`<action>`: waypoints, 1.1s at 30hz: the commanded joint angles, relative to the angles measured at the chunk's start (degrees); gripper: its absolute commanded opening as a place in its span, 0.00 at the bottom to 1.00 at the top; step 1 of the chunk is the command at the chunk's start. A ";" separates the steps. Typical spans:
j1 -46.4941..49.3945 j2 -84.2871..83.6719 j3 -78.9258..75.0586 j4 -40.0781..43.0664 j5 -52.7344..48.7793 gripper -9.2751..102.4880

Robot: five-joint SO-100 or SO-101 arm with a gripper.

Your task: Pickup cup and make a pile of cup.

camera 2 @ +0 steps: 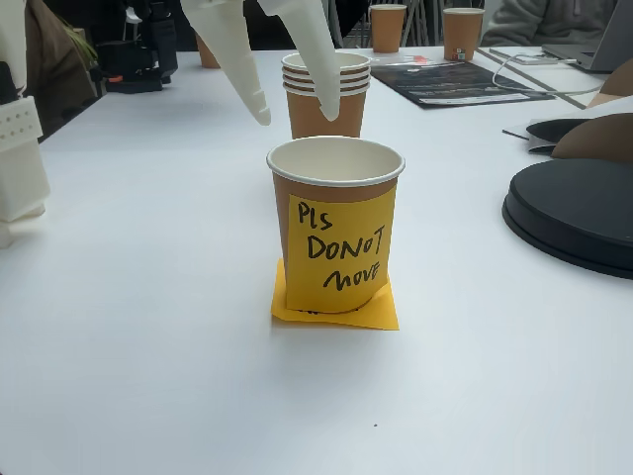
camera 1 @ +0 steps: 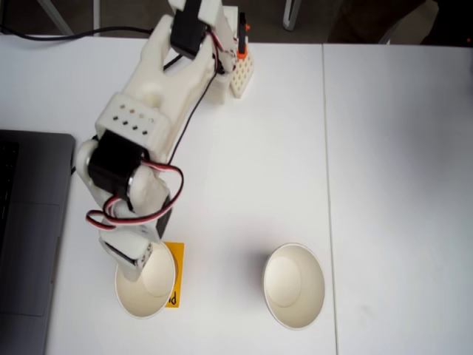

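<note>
In a fixed view from above, the cup (camera 1: 145,287) stands near the bench's (camera 1: 259,148) lower edge, partly on a flat yellow note (camera 1: 175,285). The claw (camera 1: 137,259) hangs over its rim. The pile of cup (camera 1: 294,285) stands well apart to the right.

In a fixed view at bench level, the claw (camera 2: 294,111) is released, tips above the cup (camera 2: 335,223), empty. Risk: a descending finger strikes the rim and tips or crushes the cup.

An office meeting room: long white table (camera 2: 148,327), laptop (camera 1: 26,222), scattered paper cups (camera 2: 386,26)
</note>
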 commanded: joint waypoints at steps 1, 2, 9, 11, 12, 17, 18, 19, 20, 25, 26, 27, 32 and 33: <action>-0.26 5.71 0.88 0.70 -0.70 0.27; -0.26 5.89 1.41 0.70 -0.70 0.27; -0.26 6.06 4.13 0.70 -0.70 0.27; -0.35 6.06 4.31 0.70 -0.70 0.27; -0.35 5.89 4.31 0.70 -0.70 0.27; -0.44 5.01 4.13 0.18 -0.70 0.27; -0.44 4.75 4.04 0.09 -0.70 0.27; -0.53 4.13 3.87 0.09 -0.70 0.27; -0.79 3.43 3.60 0.18 -0.70 0.27; -2.90 1.67 3.43 0.62 -0.62 0.27; -3.08 1.49 3.43 0.62 -0.62 0.27; -3.08 1.41 3.43 0.62 -0.53 0.27; -3.08 -0.70 3.43 0.44 -0.53 0.27; -3.08 -1.32 3.43 0.44 -0.53 0.27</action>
